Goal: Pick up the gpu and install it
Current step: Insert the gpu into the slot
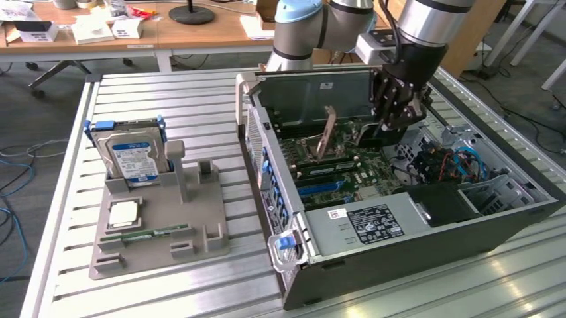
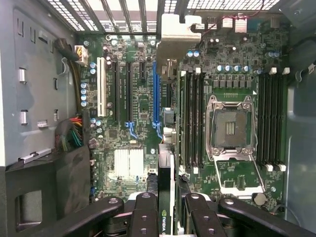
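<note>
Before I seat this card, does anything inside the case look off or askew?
Nothing looks damaged or spilled. The gripper holds the gpu edge-on over the motherboard. One oddity: the CPU socket sits empty, with its cover swung open.

Under the jaws: motherboard [image 2: 143, 106] inside open case [image 1: 425, 265], CPU socket [image 2: 230, 129] near. Well apart from jaws: hard drive [image 1: 134, 159] upright in grey stand [image 1: 199, 212], memory stick [image 1: 146, 233] lying flat there.
</note>
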